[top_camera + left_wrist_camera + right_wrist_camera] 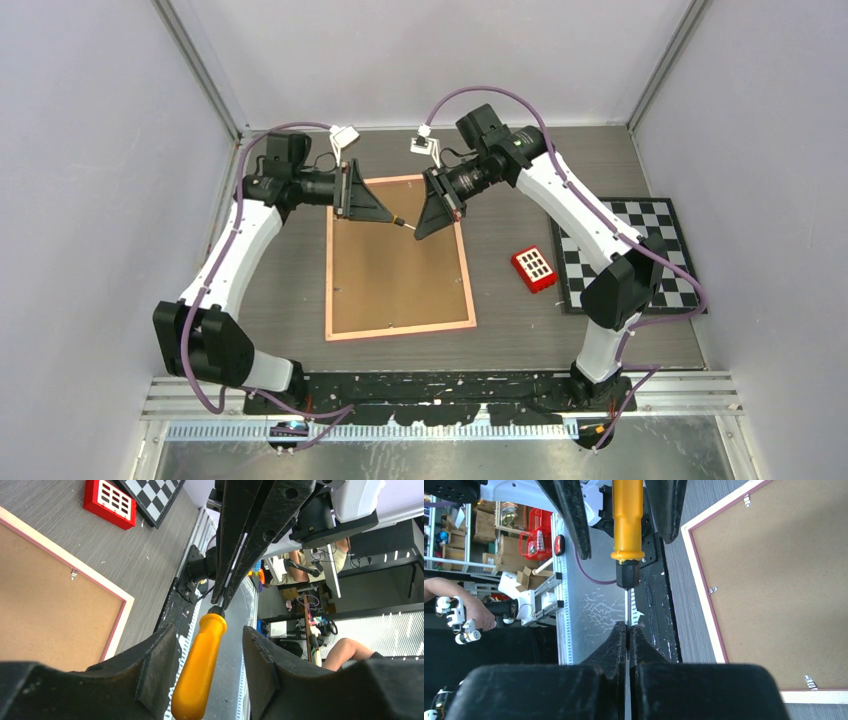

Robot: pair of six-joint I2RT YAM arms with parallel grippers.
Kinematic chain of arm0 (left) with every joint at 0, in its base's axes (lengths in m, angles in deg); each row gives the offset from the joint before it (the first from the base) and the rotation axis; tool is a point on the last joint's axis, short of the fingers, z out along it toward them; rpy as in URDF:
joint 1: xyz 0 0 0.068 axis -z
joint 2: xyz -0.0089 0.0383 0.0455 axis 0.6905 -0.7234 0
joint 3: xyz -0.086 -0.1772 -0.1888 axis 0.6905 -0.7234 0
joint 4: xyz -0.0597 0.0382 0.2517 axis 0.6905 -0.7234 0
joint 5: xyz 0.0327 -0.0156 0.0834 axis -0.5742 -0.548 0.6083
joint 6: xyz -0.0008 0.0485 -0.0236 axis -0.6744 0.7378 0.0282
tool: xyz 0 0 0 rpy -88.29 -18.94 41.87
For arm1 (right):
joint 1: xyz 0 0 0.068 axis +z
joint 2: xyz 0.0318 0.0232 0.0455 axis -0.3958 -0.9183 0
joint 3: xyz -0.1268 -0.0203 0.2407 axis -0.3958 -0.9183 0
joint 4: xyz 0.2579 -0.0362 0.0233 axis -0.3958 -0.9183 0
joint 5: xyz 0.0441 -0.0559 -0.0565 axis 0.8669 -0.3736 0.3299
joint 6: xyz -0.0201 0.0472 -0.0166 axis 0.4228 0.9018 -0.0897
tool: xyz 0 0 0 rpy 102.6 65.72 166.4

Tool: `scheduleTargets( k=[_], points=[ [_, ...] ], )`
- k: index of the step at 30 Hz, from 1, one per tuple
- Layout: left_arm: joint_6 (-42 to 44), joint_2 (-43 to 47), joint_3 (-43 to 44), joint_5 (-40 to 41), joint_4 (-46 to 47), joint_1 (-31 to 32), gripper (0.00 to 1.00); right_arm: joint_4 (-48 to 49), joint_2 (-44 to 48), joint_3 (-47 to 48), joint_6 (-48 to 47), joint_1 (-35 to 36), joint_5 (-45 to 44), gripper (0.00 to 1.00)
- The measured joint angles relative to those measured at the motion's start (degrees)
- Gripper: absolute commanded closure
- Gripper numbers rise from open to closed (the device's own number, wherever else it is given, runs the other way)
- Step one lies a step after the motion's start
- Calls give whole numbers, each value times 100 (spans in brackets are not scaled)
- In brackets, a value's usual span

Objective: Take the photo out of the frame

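1. your frame (400, 330) lies back-up on the table (520, 330) between the two arms, its long axis running away from the bases. the brown back panel (395, 280) faces up.
2. both pincers hang over the frame's far end, nose to nose, so the frame lies below them and back toward the bases.
3. the right gripper (629, 630) is clenched on the thin shaft (627, 605) of a screwdriver (404, 222).
4. the left gripper (207, 640) is spread wide. its fingers stand either side of the orange handle (200, 665), apart from it as far as the wrist views show.
5. the relation to mind: the tool's long axis runs straight from one pincer to the other, across the frame's short side. the handle end already sits inside your left pincer, so the left is the one placed to take it.
6. the small metal clips (712, 590) sit along the panel's edges, below the tool. i judge it must tip downward to reach one.
7. hidden: the photo shows nowhere and is presumably under the panel. the screwdriver's tip is buried in the right fingers. the clips are too small to tell whether they are turned free or locked.
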Motion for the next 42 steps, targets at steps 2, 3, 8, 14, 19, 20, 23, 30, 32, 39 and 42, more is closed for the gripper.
scheduleTargets(
  k=[2, 3, 8, 14, 19, 20, 23, 30, 32, 39, 42],
  points=[
    [35, -20, 0, 4, -63, 26, 54, -83, 0, 11, -57, 0, 0, 99],
    [48, -28, 0, 4, -83, 33, 57, -109, 0, 20, -83, 0, 0, 99],
    [109, -59, 0, -44, -125, 105, 85, -214, 0, 35, -205, 0, -4, 95],
    [105, -63, 2, -103, -122, 146, 100, -328, 0, 46, -254, -15, -33, 46],
    [380, -70, 2, 400, -345, 151, 100, 151, 63, -236, 111, -289, -339, 36],
    [468, -79, 2, 555, -402, 153, 100, 334, 105, -415, 221, -409, -474, 36],
    [767, -138, 0, 1117, -566, 170, 100, 638, 170, -876, 476, -776, -911, 36],
    [1635, -389, -2, 2730, -1001, 319, 100, 940, 173, -1781, 662, -1379, -2236, 32],
    [1978, -457, 0, 3244, -1207, 323, 100, 1014, 166, -1963, 699, -1370, -2673, 31],
    [3556, -492, -2, 4555, -2328, 323, 100, 1366, -127, -2149, 892, -1241, -3685, 30],
    [4229, -442, -122, 4918, -2848, 323, 100, 1517, -428, -2179, 955, -1132, -3985, 24]
  ],
)
